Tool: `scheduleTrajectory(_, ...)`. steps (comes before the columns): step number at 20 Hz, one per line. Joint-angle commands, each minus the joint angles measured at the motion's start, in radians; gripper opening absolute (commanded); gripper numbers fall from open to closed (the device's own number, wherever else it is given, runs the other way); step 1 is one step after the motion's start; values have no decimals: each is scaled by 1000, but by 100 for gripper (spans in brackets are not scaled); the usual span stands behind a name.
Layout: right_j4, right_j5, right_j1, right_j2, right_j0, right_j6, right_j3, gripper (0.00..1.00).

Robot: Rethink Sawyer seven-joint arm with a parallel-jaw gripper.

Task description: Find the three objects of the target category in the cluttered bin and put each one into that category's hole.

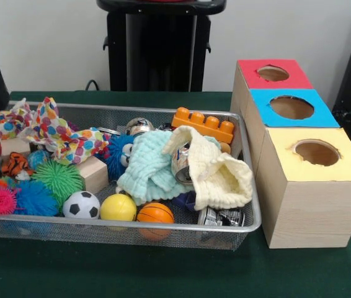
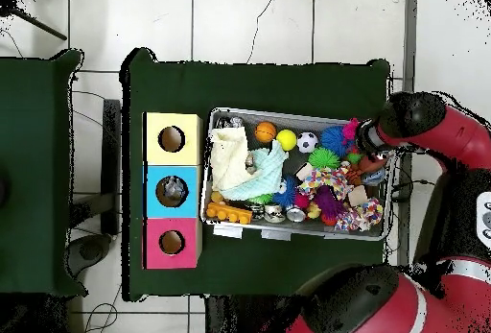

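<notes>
Green table (image 1: pixel 163 273) edge, then mesh bin (image 1: pixel 250 211). End effector (image 2: pixel 374 168) over bin's end farthest from holes; grip state can't tell. Balls (image 1: pixel 118 207) nr front rim.

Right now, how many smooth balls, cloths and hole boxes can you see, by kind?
Smooth balls: 3, a soccer ball, a yellow ball and an orange ball.
Cloths: 2, mint and cream.
Hole boxes: 3, red, blue and yellow.
Total: 8.
</notes>
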Motion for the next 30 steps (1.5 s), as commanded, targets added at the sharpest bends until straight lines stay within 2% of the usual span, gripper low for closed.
scheduleTrajectory(1, -42, -20, -165, 48, -52, -353, 155, 0)
scheduleTrajectory(6, -44, -22, -158, 81, -102, -380, 167, 0)
scheduleTrajectory(12, -51, -86, -189, 94, -154, -388, 249, 0)
scheduleTrajectory(14, -62, -117, -204, 96, -158, -386, 264, 0)
scheduleTrajectory(17, -68, -93, -232, 91, -152, -380, 277, 0)
scheduleTrajectory(25, -49, -99, -343, 67, -140, -284, 421, 0)
scheduleTrajectory(30, -40, -90, -377, 67, -136, -246, 468, 0)
